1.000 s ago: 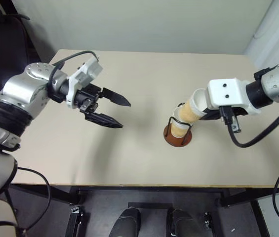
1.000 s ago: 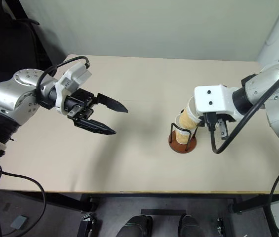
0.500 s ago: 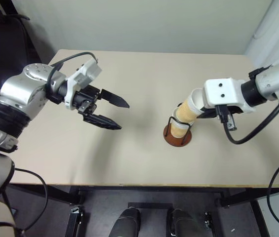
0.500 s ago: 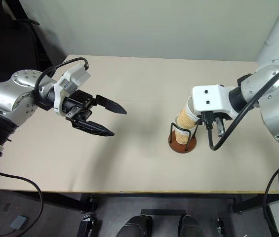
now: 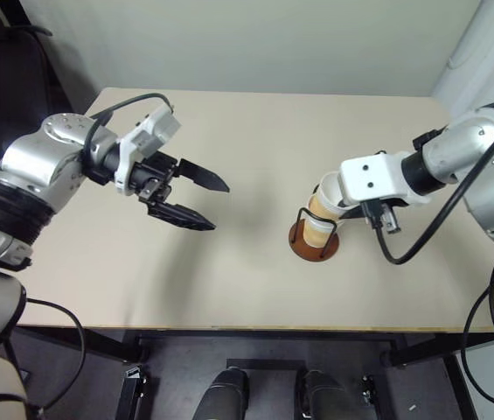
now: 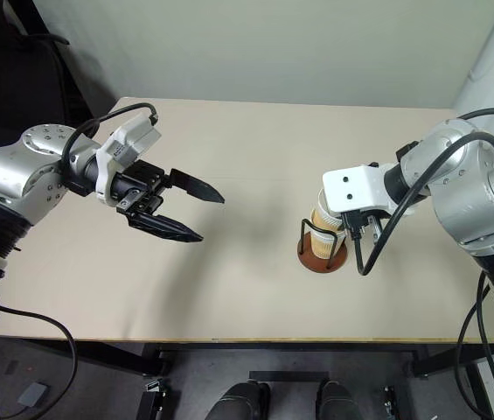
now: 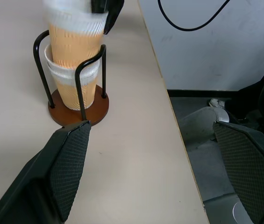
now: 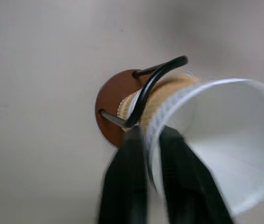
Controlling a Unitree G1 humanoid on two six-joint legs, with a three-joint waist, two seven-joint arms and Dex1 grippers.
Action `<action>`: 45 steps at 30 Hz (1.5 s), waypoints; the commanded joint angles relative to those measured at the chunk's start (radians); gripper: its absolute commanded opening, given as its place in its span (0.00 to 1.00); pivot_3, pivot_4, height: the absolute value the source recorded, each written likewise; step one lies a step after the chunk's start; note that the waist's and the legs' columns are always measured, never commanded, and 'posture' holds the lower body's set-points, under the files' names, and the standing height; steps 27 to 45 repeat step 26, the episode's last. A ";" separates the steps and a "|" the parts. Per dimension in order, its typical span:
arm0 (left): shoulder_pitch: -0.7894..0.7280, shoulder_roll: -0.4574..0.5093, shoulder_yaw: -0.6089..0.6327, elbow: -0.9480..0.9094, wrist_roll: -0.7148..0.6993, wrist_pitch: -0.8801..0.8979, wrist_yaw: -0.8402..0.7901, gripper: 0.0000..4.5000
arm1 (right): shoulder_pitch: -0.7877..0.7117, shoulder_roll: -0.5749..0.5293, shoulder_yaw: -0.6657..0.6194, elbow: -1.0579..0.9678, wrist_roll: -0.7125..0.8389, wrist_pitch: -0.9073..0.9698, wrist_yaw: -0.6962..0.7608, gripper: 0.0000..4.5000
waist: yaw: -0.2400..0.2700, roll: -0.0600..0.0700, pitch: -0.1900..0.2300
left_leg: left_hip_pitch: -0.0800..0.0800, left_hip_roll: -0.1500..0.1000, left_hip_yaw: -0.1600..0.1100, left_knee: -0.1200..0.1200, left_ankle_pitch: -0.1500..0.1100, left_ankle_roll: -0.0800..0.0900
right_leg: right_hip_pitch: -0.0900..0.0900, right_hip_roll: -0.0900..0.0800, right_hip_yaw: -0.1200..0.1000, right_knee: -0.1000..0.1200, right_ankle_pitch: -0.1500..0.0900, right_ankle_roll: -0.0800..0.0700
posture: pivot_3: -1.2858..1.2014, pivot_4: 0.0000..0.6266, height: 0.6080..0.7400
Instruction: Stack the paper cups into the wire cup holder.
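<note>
The right gripper (image 8: 153,154), fingers pinching the top cup's (image 7: 75,35) rim, has lowered it into the wire cup holder (image 7: 78,109) right of the desk's (image 5: 255,157) middle; the left gripper (image 5: 207,203) hangs released.

Pale beige table (image 5: 255,149), wire cup holder (image 5: 315,238) standing on it toward its right side, paper cups (image 7: 74,70) nested inside the holder

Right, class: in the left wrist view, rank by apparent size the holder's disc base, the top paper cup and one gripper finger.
1. Left gripper's finger, largest, though its nearness to the camera inflates it.
2. Top paper cup, partly cut off at the edge.
3. Wire cup holder's disc base: close to the cup, so that order is unsure.
</note>
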 commanded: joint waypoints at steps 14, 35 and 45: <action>-0.049 -0.057 0.166 0.244 0.108 0.095 -0.028 1.00 | 0.006 0.003 -0.440 -0.100 0.224 0.451 -0.207 0.60 | 0.017 -0.002 0.000 | -0.001 -0.001 -0.001 -0.001 0.002 -0.005 | 0.000 -0.001 0.000 0.000 -0.001 -0.003 | 0.52 0.24 1.00; 0.096 -0.050 0.433 0.273 0.319 0.147 -0.028 1.00 | 0.338 -0.140 -0.629 -0.144 0.311 0.406 -0.342 0.60 | 0.004 -0.002 0.000 | 0.001 0.000 -0.001 -0.002 -0.001 -0.010 | -0.001 0.001 0.000 0.001 -0.003 0.003 | 0.52 0.24 1.00; 0.096 -0.050 0.433 0.273 0.319 0.147 -0.028 1.00 | 0.338 -0.140 -0.629 -0.144 0.311 0.406 -0.342 0.60 | 0.004 -0.002 0.000 | 0.001 0.000 -0.001 -0.002 -0.001 -0.010 | -0.001 0.001 0.000 0.001 -0.003 0.003 | 0.52 0.24 1.00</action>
